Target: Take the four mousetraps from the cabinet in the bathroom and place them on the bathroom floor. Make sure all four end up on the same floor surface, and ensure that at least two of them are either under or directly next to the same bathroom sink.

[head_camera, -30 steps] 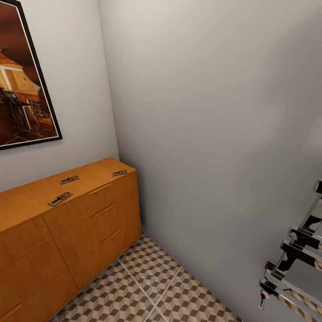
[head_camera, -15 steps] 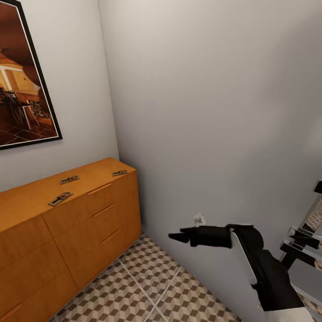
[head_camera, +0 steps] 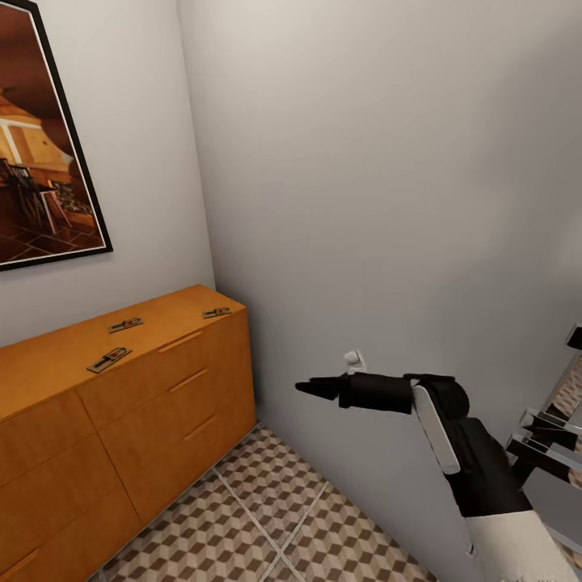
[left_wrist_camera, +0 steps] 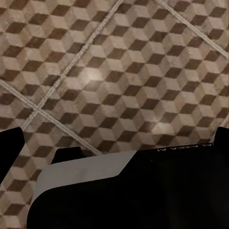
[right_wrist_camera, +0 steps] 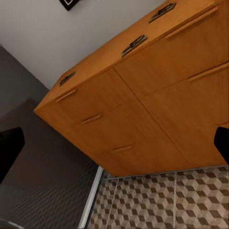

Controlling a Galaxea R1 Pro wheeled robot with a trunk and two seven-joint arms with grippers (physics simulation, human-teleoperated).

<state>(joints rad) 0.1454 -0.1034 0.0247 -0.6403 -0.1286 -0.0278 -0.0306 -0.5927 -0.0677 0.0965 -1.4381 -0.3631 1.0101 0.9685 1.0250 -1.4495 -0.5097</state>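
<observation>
- Orange-brown wooden cabinet stands against the left wall, its end meeting the corner of the grey wall; drawer fronts carry wooden bar handles.
- Three mousetraps lie flat on the cabinet top in the head view: the nearest mousetrap close to the front edge, a middle mousetrap further back, and a far mousetrap near the corner end. All three are well apart from one another.
- Right wrist view shows the same cabinet at a tilt, with three small dark traps on its top; one of these sits near the front edge.
- Bathroom floor of cube-patterned tiles with pale grout lines runs from the cabinet foot to the grey wall.
- Right gripper is raised in mid-air in front of the grey wall, pointing towards the cabinet and well apart from it. It touches nothing. In the head view the fingers read as one dark tip; in the right wrist view dark finger parts sit at opposite edges of the picture, so the jaws stand apart with nothing between them.
- Left wrist view looks down on floor tiles, with a dark and white robot part in the foreground. Left gripper spread: cannot tell.
- Framed picture hangs on the wall above the cabinet.
- Chrome rack shows at the right edge of the head view.
</observation>
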